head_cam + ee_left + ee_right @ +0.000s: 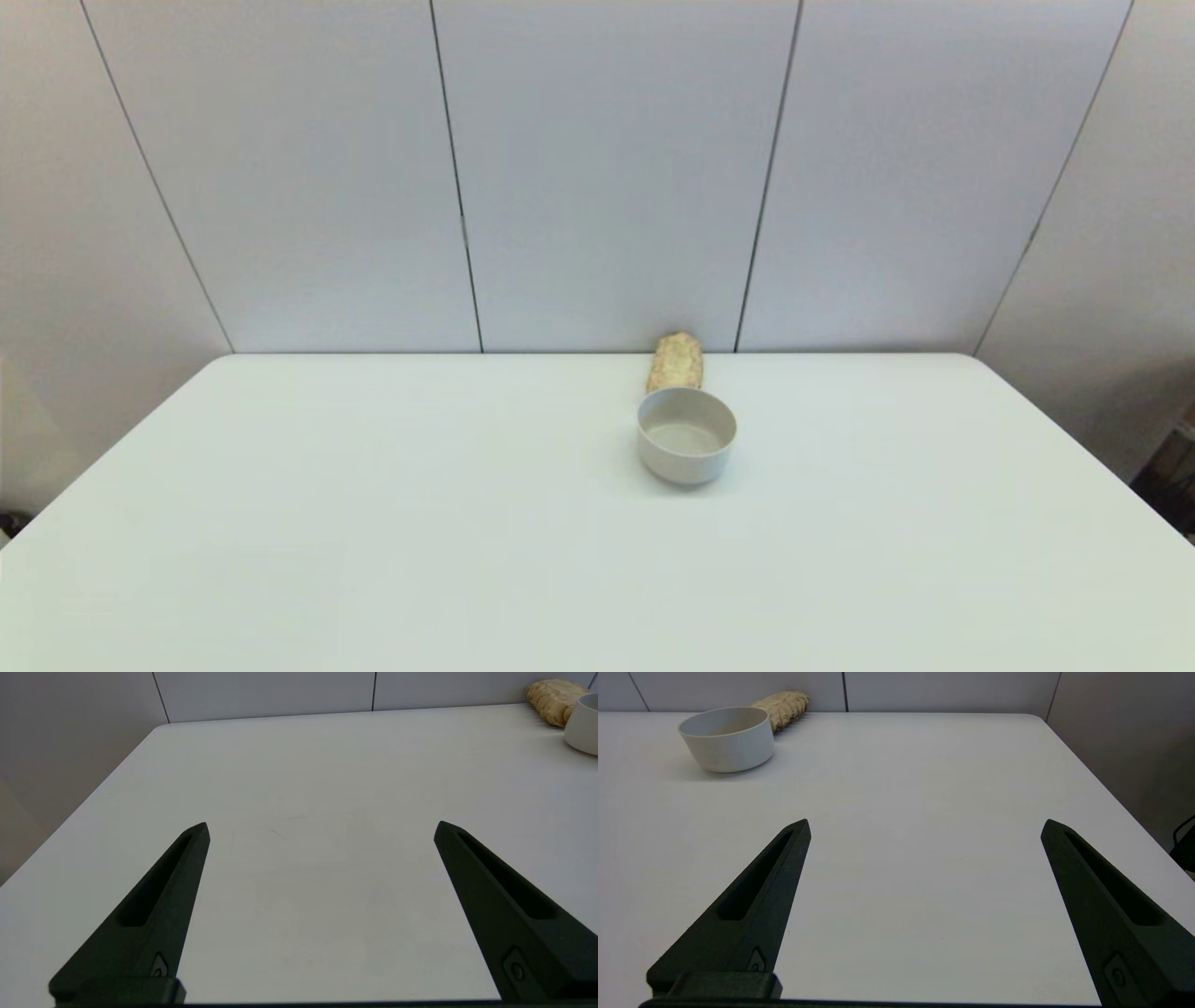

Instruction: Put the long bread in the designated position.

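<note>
The long bread (675,362) lies on the white table at its far edge, against the wall, just behind a pale bowl (686,435). Its tan ridged body also shows in the right wrist view (783,705) and the left wrist view (552,700), partly hidden by the bowl (726,737) (582,722). The bowl holds nothing. Neither arm shows in the head view. My left gripper (321,828) is open over bare table, far from the bread. My right gripper (926,828) is open too, with nothing between its fingers.
The white table (467,523) has rounded far corners and ends at grey wall panels (607,168). A dark object (1186,847) sits beyond the table's right edge.
</note>
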### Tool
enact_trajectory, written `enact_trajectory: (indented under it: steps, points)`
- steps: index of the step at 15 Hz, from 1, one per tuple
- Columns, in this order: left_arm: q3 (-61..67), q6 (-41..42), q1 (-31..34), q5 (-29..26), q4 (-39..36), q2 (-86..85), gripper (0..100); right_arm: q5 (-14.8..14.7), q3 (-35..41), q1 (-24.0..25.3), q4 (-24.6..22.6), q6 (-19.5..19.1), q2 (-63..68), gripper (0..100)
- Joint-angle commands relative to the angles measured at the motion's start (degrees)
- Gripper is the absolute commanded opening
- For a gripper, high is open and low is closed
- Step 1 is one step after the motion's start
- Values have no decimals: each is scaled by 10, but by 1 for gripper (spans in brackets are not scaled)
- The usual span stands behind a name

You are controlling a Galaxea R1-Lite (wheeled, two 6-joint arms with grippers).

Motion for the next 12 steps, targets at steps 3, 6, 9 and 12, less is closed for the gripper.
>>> enact_trajectory:
  steps: [3,6,9,12]
  points:
    - [2,-2,0,1,1,2,100,0,0,0,0,0,1,100]
    - [2,-2,0,1,1,2,100,1,0,0,0,0,1,100]
    - [2,-2,0,1,1,2,100,0,0,0,0,0,1,100]
    - [2,-2,0,1,1,2,100,1,0,0,0,0,1,100]
